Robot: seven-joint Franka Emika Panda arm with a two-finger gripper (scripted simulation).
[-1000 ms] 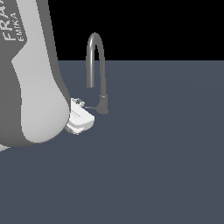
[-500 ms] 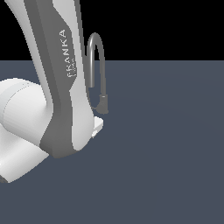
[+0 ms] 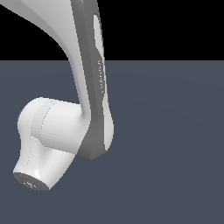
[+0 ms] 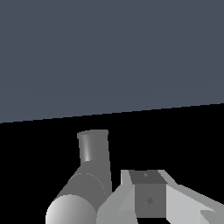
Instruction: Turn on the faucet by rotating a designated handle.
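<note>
Filling much of the left half of the exterior view, the white and grey Franka arm [image 3: 89, 100] bends across the frame, with a rounded white joint housing toward the exterior view's left, and it hides the faucet and the gripper from that camera completely. Around it only the flat dark blue-grey floor [image 3: 175, 144] shows, under a black background. In the wrist view, part of the faucet [image 4: 85, 183] appears very close: a grey cylindrical piece with a rounded end and a short, slightly flared tube rising from it. Whether this is the base, the spout or the handle cannot be told from so near. Just beside it, seemingly touching or almost so, sits a blocky light-grey part of the gripper [image 4: 151, 199]. Its fingertips are in view, but whether the jaws are spread or pressed together cannot be told.
</note>
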